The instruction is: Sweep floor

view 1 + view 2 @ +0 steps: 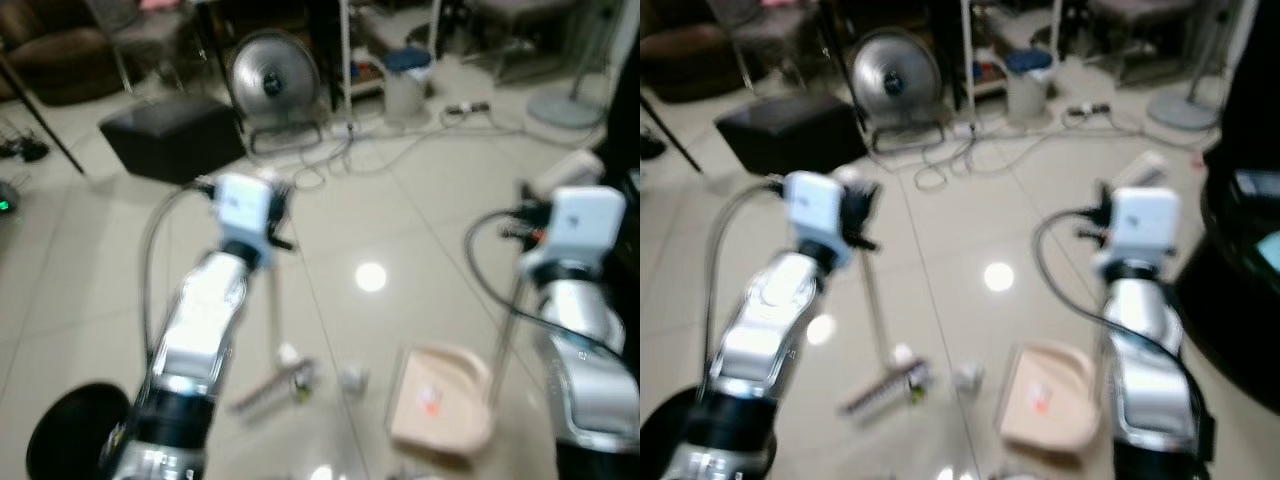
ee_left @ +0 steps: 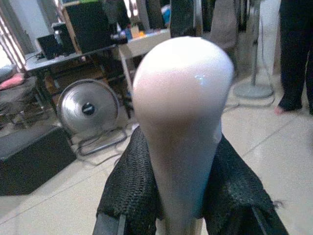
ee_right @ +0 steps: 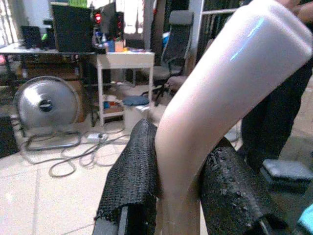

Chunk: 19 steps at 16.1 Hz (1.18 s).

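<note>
I've got both arms loaded: left gripper (image 2: 178,196) pinches the rounded top of the broom handle (image 2: 183,112), mesh-covered fingers (image 2: 132,191) pressed against either side of it; right gripper (image 3: 178,196) is clamped the same way on the angled dustpan handle (image 3: 220,93). From the head cam the broom's thin shaft (image 1: 274,300) drops from the left wrist to the brush head (image 1: 270,385), which lies on the tile floor (image 1: 400,190) low and a bit tilted. The beige dustpan (image 1: 440,395) sits on the floor just beside it to the right, its pole (image 1: 505,340) running up to the right gripper. Small bits of litter (image 1: 350,377) lie between brush and pan, near both; too blurry to say what they are. My read is the layout is deliberate: pan mouth faces the brush so one short stroke rightward pushes the debris in, and gripping both handles at the very top lets the arms work upright without bending. Head views are smeared, so the rig is probably moving. Clutter ahead is well apart from the work: floor fan (image 1: 272,80), black box (image 1: 170,135), loose cables (image 1: 340,150), small lidded bin (image 1: 407,80). A person's dark trouser legs (image 2: 296,54) stand off to the side. Sweep looks in progress, one bit of litter already in the pan, the rest not yet
</note>
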Available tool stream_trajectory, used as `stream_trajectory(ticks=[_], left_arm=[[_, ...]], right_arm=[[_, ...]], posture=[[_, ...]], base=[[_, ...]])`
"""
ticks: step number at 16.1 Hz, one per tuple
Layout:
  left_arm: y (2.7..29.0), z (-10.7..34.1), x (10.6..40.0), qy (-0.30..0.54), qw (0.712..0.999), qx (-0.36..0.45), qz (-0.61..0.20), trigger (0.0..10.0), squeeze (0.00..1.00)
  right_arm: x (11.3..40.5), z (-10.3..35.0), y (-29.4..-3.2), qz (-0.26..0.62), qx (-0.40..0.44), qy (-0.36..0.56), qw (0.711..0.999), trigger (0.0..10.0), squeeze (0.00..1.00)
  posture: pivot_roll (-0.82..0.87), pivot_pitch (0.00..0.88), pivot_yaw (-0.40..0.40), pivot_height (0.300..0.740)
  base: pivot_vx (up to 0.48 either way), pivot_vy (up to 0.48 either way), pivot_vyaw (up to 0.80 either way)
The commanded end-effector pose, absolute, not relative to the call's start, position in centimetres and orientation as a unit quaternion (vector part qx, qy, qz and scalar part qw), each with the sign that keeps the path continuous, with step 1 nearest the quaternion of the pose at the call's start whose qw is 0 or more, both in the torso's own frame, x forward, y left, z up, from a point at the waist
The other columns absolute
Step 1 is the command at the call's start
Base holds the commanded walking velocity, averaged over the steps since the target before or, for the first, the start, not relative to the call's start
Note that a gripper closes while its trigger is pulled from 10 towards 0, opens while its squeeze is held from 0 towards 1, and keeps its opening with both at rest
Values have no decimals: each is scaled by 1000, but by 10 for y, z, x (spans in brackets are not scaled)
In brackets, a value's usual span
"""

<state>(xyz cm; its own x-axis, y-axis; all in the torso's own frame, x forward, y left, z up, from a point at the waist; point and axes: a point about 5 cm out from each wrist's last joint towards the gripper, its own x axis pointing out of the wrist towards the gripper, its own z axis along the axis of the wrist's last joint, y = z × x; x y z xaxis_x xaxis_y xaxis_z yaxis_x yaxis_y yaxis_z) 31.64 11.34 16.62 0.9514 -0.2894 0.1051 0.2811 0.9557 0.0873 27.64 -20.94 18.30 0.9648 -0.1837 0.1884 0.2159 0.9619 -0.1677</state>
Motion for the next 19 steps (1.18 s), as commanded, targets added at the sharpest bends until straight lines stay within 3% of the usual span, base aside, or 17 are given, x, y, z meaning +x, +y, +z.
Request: stream_trajectory(ticks=[1,9,14,19], left_arm=[[125,171,321,-75,989,48,-121,10000,0],[131,163,328,-59,994,51,-80,10000,0],[155,168,335,-90,995,-6,34,10000,0],[161,172,343,-117,991,-16,61,10000,0]], right_arm=[[279,192,-200,-87,-91,-111,986,10000,0],[285,190,-207,-98,-110,-119,982,10000,0],[295,176,-209,-76,-105,-135,982,10000,0],[308,164,-217,-55,-151,-167,973,10000,0]], posture=[[-69,82,83,740],[-36,116,96,740],[44,185,127,740],[145,309,189,740]], base=[[375,0,0],[364,0,0],[0,0,0],[0,0,0]])
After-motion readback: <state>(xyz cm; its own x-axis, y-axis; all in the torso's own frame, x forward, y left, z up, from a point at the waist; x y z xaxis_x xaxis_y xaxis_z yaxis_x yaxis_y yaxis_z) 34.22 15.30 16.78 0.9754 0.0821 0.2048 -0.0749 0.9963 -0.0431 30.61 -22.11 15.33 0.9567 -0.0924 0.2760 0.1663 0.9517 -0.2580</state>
